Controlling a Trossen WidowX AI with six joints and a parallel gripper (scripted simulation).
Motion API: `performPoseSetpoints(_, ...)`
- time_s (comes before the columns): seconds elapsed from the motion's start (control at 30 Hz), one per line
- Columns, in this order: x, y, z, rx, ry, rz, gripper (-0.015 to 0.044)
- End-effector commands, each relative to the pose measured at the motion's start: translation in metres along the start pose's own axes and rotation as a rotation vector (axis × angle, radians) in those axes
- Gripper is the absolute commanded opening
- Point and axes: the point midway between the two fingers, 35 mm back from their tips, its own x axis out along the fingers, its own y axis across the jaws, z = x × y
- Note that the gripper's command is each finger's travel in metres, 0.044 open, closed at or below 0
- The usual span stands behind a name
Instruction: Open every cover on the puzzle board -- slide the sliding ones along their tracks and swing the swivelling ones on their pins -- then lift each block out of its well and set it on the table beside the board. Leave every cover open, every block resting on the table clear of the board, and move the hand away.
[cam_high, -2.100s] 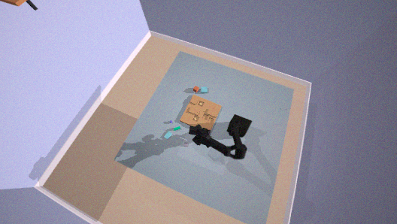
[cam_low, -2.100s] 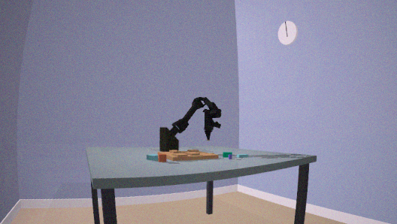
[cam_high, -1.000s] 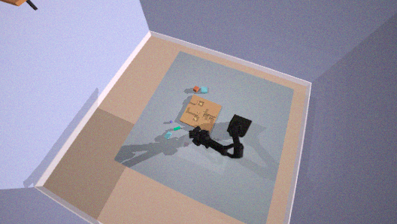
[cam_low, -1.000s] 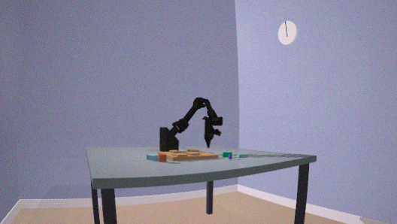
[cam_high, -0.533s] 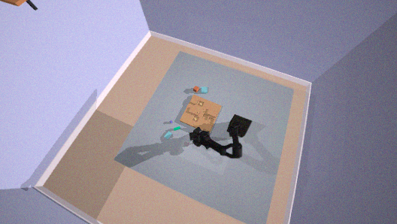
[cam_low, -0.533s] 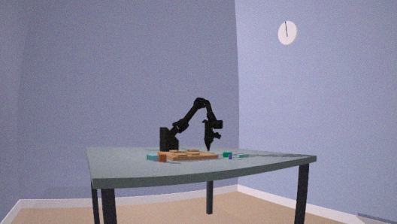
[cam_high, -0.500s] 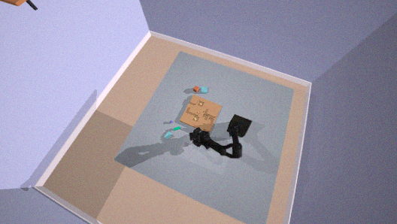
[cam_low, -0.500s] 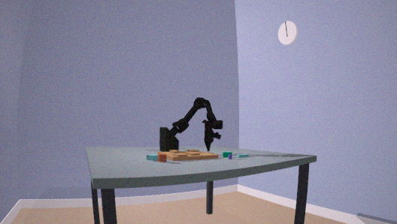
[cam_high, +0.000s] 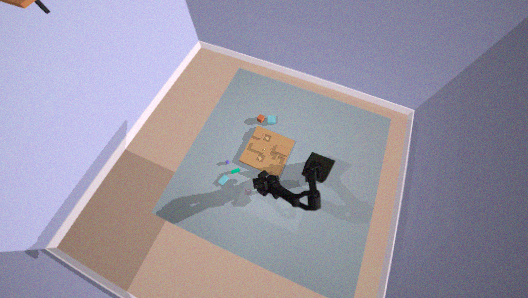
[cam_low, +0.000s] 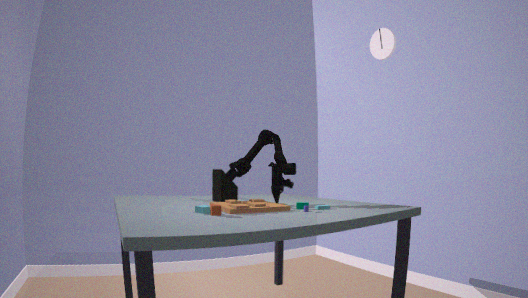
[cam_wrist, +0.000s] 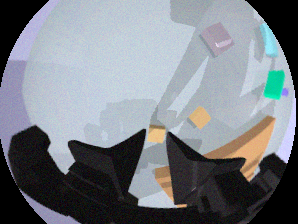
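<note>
Hovering | jaws part-open, empty | puzzle board (cam_high: 267, 151) | no legible writing

The board (cam_high: 267, 150) is showing up tiny in the top view, so its covers and wells are blurring into dark specks and I can't tell which are open. In the wrist view the black fingers are blocking most of the board, leaving just an orange sliver. A cyan block (cam_wrist: 269, 38) beyond the board is getting clipped by the lens rim. In the exterior view the blocks beside the board are too small to make out.
</note>
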Motion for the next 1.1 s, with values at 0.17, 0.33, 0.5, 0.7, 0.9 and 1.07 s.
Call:
performPoseSetpoints(0.17,0.0,0.0,0.0,-0.002,0.0,0.0,0.0342)
performPoseSetpoints(0.33,-0.005,-0.001,0.0,-0.002,0.002,-0.001,0.044)
performPoseSetpoints(0.5,-0.02,-0.003,0.0,-0.001,0.007,-0.003,0.044)
performPoseSetpoints(0.7,-0.04,-0.004,0.0,0.0,0.01,-0.005,0.044)
performPoseSetpoints(0.9,-0.059,-0.003,-0.001,0.003,0.011,-0.005,0.044)
performPoseSetpoints(1.07,-0.074,-0.001,-0.002,0.005,0.009,-0.004,0.044)
